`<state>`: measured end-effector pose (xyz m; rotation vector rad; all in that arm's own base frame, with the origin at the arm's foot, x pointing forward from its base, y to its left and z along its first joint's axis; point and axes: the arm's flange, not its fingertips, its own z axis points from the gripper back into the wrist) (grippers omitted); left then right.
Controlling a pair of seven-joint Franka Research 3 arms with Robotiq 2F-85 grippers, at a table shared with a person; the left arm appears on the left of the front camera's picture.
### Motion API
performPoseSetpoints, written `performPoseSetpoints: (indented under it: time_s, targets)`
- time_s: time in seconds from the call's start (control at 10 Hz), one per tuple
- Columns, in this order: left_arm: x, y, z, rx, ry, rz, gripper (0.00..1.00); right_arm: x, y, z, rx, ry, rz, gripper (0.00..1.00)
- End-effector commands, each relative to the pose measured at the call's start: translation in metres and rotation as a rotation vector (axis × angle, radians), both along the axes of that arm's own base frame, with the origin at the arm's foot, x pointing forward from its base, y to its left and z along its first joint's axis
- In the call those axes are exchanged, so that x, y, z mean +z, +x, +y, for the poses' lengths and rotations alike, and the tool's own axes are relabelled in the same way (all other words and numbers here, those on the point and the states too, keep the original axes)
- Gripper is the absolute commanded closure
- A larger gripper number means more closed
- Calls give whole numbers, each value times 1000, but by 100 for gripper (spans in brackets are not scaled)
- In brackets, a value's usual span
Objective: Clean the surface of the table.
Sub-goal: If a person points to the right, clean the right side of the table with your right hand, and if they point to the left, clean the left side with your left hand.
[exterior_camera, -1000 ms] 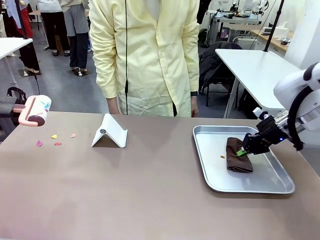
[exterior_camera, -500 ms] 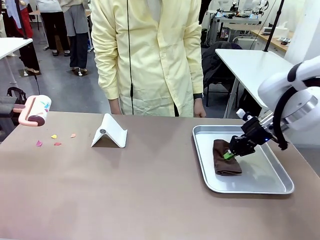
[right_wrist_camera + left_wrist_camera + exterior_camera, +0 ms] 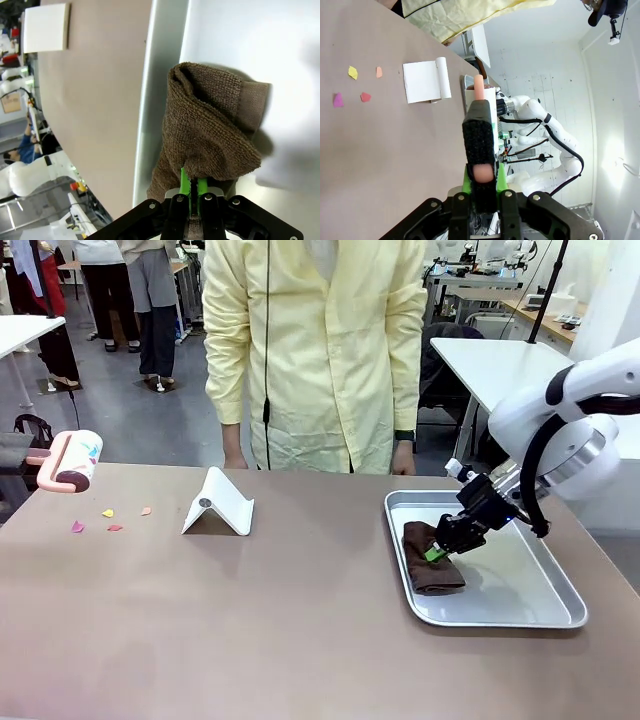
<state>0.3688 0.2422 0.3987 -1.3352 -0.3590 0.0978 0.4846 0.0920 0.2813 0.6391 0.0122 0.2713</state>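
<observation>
Cloth (image 3: pixel 432 568) lies bunched at the left side of the tray (image 3: pixel 520 585), and your right gripper (image 3: pixel 437 552) is clamped on it, green pads buried in the brown folds. The tray rests on the right part of the table (image 3: pixel 250 620). Your left gripper (image 3: pixel 481 131) is clenched on the pink handle of a lint roller (image 3: pixel 76 460) at the table's left edge. Coloured paper scraps (image 3: pixel 110 514) lie nearby, beside a white stand (image 3: pixel 220 504).

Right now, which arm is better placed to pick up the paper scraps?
Left. The left tool is shut on the lint roller, beside the scraps; the right tool grips the cloth in the tray.
</observation>
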Motion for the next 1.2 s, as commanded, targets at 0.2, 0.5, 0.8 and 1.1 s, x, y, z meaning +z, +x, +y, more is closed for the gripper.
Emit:
performPoseSetpoints:
  time_s: [0.2,0.5,0.8,1.1]
  targets:
    - [3,-3,-1,-14,5,-13,100,-2,3,-36,-78,-29,-21,95]
    - [3,-3,-1,-14,5,-13,100,19,2,-94,-188,-51,-34,95]
    - [3,-3,-1,-14,5,-13,100,28,0,-127,-264,-34,-47,95]
    - [3,-3,-1,-14,5,-13,100,43,-7,-149,-308,70,-79,95]
